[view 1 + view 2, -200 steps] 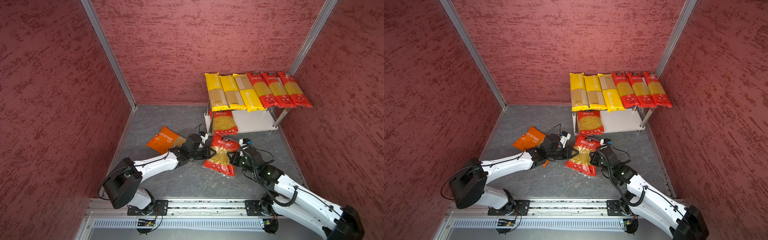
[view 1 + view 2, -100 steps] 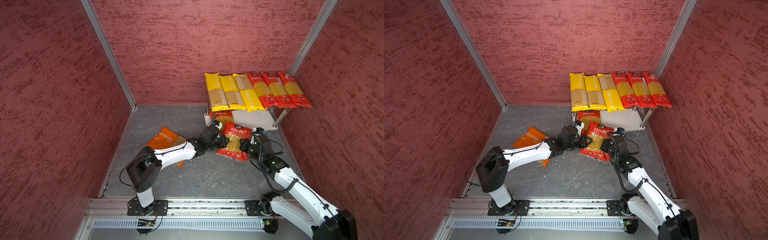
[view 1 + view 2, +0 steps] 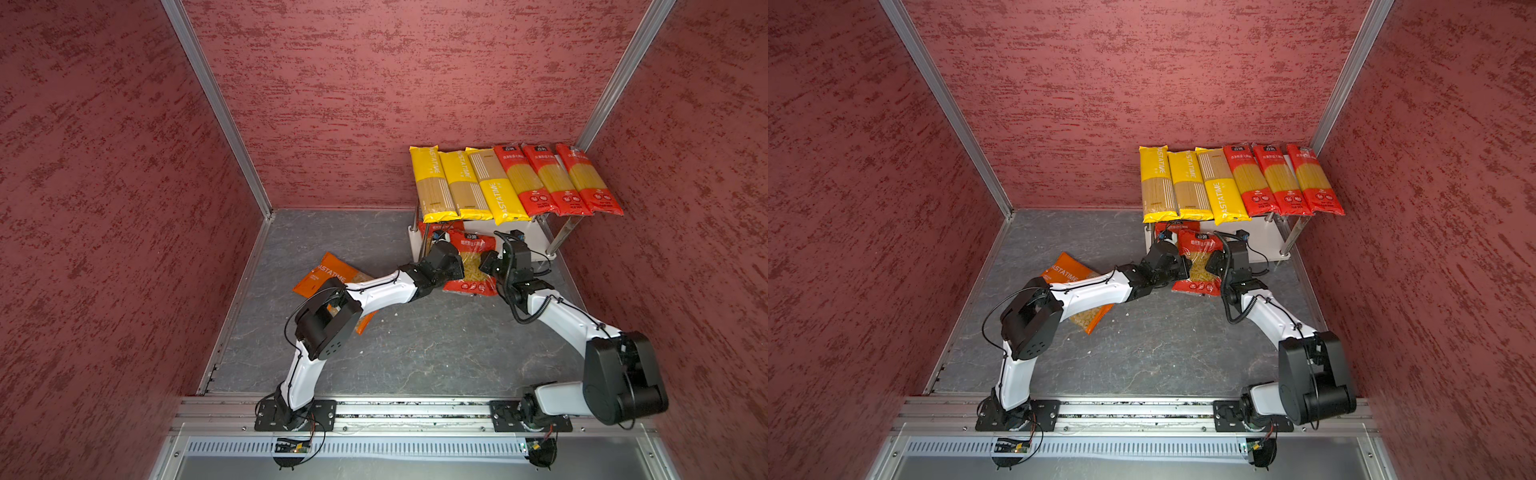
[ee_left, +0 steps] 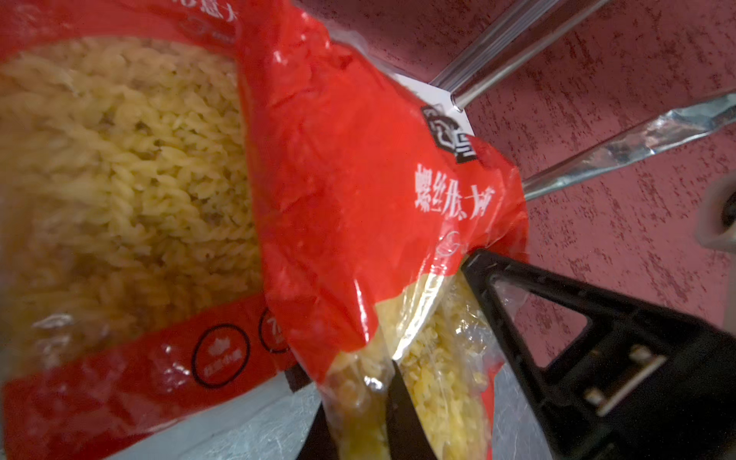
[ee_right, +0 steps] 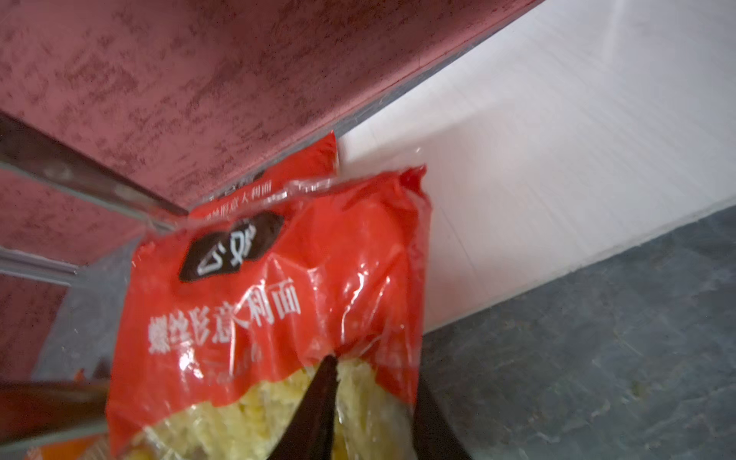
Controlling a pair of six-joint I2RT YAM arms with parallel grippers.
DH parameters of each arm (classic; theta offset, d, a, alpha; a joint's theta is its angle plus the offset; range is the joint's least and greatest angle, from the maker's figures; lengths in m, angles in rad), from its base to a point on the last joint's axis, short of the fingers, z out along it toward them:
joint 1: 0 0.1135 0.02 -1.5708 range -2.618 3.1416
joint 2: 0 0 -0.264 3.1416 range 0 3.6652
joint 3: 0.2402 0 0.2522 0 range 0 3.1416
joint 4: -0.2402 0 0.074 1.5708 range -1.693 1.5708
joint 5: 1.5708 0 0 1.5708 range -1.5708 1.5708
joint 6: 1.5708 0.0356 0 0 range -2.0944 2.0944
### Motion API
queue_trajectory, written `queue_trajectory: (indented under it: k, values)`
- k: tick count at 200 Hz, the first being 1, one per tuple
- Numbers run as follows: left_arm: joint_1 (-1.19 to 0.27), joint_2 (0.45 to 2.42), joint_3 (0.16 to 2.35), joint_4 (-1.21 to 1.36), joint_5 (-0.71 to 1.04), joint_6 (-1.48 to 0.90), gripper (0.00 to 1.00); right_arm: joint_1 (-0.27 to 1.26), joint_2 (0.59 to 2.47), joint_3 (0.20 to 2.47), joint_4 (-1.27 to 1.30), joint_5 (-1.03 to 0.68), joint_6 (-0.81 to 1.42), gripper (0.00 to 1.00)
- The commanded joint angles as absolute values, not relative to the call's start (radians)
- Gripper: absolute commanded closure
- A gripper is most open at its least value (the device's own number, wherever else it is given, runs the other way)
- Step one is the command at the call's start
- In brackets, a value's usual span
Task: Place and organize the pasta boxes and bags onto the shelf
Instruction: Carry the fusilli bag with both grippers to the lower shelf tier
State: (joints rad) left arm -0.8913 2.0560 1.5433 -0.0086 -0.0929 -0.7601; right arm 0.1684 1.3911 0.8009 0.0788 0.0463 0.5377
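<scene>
STEP: red pasta bag, top end over the shelf's lower board, tail above the table | TOOLS: left tool clamped on its side; right tool straddles the opposite edge, grip unclear | HOW: judged best pushed level toward 12 o'clock, beside its twin | COUNT: one orange bag at 9 o'clock; two red bags; top tier, three yellow spaghetti packs, three red spaghetti packs.

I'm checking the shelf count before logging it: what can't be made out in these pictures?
Second red bag on the shelf lower board: top views, mostly hidden by the left gripper and the held red bag.
Orange bag: top views, near end under the left arm.
Right gripper: right wrist view, jaws cut off by the edge, grip unclear.
</scene>
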Motion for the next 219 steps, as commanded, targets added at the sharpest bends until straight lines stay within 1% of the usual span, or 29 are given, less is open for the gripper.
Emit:
queue_trajectory:
  k: [1,14,32,56,78,107,137,171,219]
  values:
    - [-0.894,2.077,1.616,-0.031,-0.148,-0.792,1.0,0.161,1.37,0.838,0.188,0.05,0.548,0.59]
    - [-0.886,2.091,1.625,-0.034,-0.147,-0.827,1.0,0.161,1.337,0.805,0.176,0.046,0.559,0.53]
    - [-0.875,2.107,1.644,-0.043,-0.143,-0.862,1.0,0.161,1.264,0.758,0.121,0.062,0.567,0.48]
    - [-0.866,2.118,1.662,-0.043,-0.149,-0.9,1.0,0.141,1.163,0.725,-0.023,0.073,0.597,0.41]
    - [-0.865,2.129,1.684,-0.026,-0.15,-0.931,1.0,0.123,1.084,0.702,-0.171,0.021,0.663,0.36]
    - [-0.881,2.134,1.683,0.045,-0.186,-0.954,1.0,0.12,0.939,0.608,-0.202,-0.025,0.75,0.36]
    - [-0.914,2.148,1.691,0.187,-0.312,-0.892,1.0,0.12,0.831,0.581,-0.261,-0.009,0.766,0.36]
    - [-0.913,2.214,1.769,0.29,-0.382,-0.829,1.0,0.118,0.782,0.561,-0.309,-0.02,0.768,0.36]
    - [-0.908,2.358,1.98,0.308,-0.447,-0.78,1.0,0.117,0.77,0.557,-0.31,-0.067,0.778,0.36]
